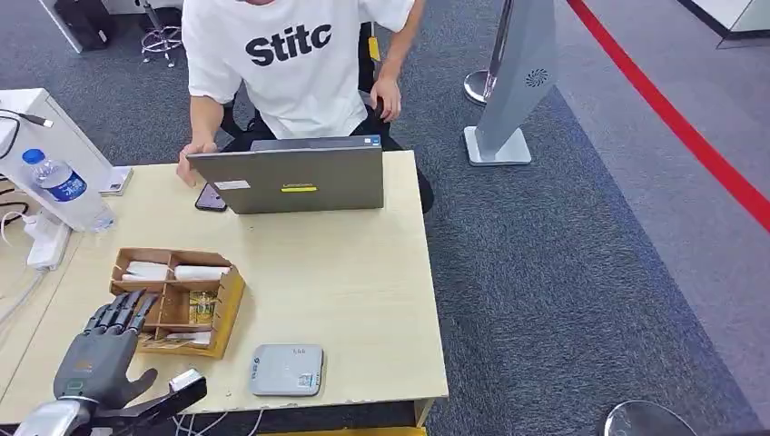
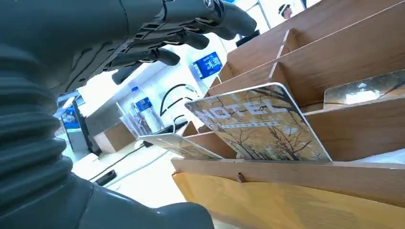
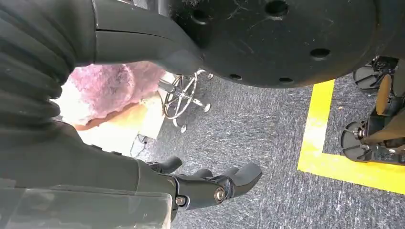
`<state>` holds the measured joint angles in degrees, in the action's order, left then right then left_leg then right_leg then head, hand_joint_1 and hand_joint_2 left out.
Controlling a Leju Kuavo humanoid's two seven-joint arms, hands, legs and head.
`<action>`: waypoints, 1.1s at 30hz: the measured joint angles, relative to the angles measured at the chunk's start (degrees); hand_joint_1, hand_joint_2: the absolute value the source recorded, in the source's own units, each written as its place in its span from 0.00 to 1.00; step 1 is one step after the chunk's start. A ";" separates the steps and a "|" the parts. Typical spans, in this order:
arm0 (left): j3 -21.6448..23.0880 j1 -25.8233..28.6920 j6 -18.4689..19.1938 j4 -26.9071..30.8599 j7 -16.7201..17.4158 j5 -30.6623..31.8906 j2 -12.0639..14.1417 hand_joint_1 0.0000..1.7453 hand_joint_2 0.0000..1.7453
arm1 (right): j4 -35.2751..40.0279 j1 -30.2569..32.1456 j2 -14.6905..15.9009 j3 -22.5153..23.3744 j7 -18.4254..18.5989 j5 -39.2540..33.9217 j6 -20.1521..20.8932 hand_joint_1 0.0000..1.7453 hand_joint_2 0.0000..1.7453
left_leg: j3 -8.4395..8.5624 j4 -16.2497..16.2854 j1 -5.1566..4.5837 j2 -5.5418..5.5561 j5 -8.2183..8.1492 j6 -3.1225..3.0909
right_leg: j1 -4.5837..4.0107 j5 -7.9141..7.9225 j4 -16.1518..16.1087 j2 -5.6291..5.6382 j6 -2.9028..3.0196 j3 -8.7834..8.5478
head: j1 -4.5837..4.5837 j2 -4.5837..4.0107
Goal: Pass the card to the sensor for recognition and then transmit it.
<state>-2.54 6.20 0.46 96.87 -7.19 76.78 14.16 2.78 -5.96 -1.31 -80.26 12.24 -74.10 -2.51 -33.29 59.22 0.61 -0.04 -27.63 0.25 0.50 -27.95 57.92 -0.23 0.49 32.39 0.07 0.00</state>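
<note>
The card (image 2: 260,125), printed with a hotel name over bare trees, stands tilted in a slot of the wooden organizer (image 1: 229,304), just ahead of the left hand (image 1: 107,350). That hand's fingers (image 1: 123,312) are spread and hold nothing; in the head view their tips reach over the organizer's near-left corner, and in the left wrist view they hover above the card without touching it. A 2nd card (image 2: 176,145) leans in a slot farther out from the fingers.

The step in hand looks like the reach for the card, with no grasp made yet. The next move probably calls for lowering the fingers onto the card's upper edge and pinching it clear of the dividers, then carrying it to the grey sensor (image 1: 286,370), which lies flat on the counter (image 1: 363,263) to the right of the fingers, just beside the organizer.

The right hand (image 3: 210,183) hangs over grey carpet with a yellow floor line, its fingers loosely curled and holding nothing.

Beyond the fingers, across the pale counter, a person in a white shirt sits behind a laptop (image 1: 295,174); a water bottle (image 1: 54,177) stands far left.
</note>
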 joint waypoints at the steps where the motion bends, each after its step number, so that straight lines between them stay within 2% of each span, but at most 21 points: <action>1: 0.00 0.00 0.00 0.00 0.00 0.04 0.00 0.00 1.00 | 0.00 0.00 0.00 0.00 0.00 0.00 -0.02 0.00 1.00 | 0.00 0.00 0.00 0.00 0.00 0.00 | 0.00 0.00 0.00 0.00 0.00 0.00 | 0.00 0.00; 13: -0.04 0.05 0.11 0.07 -0.17 0.20 -0.02 0.00 1.00 | -0.02 0.00 0.00 -0.02 0.00 -0.85 0.00 0.00 1.00 | 0.00 0.00 0.00 0.00 0.00 0.00 | 0.00 0.00 0.00 0.00 0.00 0.00 | 0.00 0.00; 14: -0.07 0.05 0.15 0.09 -0.17 0.22 -0.02 0.23 1.00 | -0.02 0.00 0.00 -0.04 0.00 -0.85 -0.02 0.00 1.00 | 0.00 0.00 0.00 0.00 0.00 0.00 | 0.00 0.00 0.00 0.00 0.00 0.00 | 0.00 0.00; 15: -0.07 0.07 0.17 0.13 -0.20 0.22 -0.02 1.00 1.00 | -0.02 0.00 0.00 -0.09 0.00 -0.85 0.00 0.00 1.00 | 0.00 0.00 0.00 0.00 0.00 0.00 | 0.00 0.00 0.00 0.00 0.00 0.00 | 0.00 0.00; 33: -0.42 0.58 1.01 0.20 -0.85 0.31 -0.35 1.00 1.00 | -0.07 -0.01 0.00 -1.03 -0.04 -1.22 0.18 0.00 1.00 | 0.00 0.00 0.00 0.00 0.00 0.00 | 0.00 0.00 0.00 0.00 0.00 0.00 | 0.00 0.00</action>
<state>-2.95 6.79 1.46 97.07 -8.04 77.09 13.81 2.71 -5.97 -1.31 -81.29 12.20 -75.32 -2.34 -33.29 59.22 0.61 -0.04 -27.63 0.25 0.50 -27.95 57.92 -0.23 0.48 32.39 0.07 0.00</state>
